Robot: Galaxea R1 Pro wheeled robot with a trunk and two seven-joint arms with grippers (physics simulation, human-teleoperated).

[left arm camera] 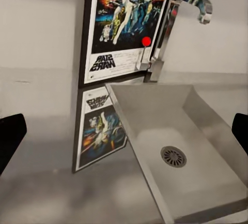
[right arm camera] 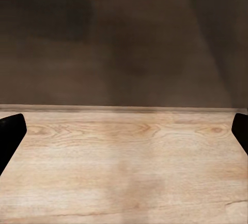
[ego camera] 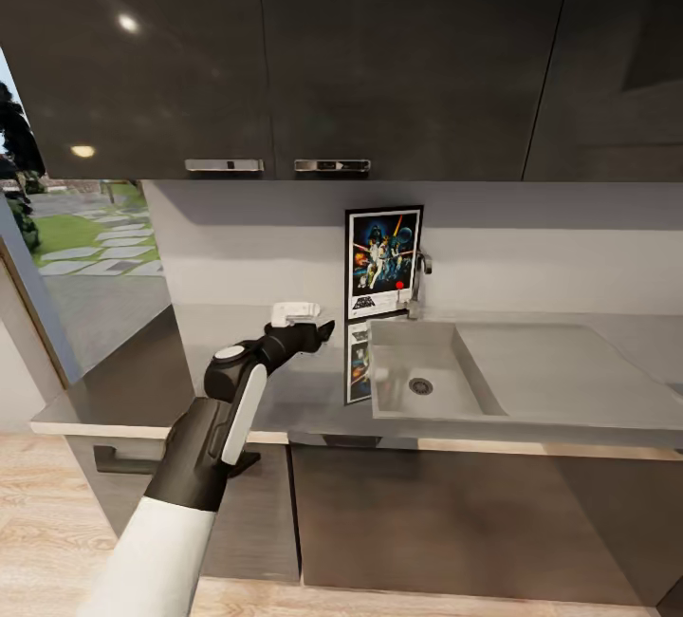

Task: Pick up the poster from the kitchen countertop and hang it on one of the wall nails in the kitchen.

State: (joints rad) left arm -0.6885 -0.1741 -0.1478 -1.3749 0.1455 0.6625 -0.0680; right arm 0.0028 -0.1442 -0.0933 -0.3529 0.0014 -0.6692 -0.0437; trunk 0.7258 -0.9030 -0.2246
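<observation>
Currently, as observed:
Poster: upright on the worktop against the back wall, just beside the tap at the sink's rear left corner; its reflection shows on the glossy surface below.
Left gripper: above the worktop, near the poster's left edge, apart from it; jaws spread, nothing between them.
Right gripper: facing the wooden floor and a dark cabinet front; jaws apparently spread, only the tips visible.
</observation>
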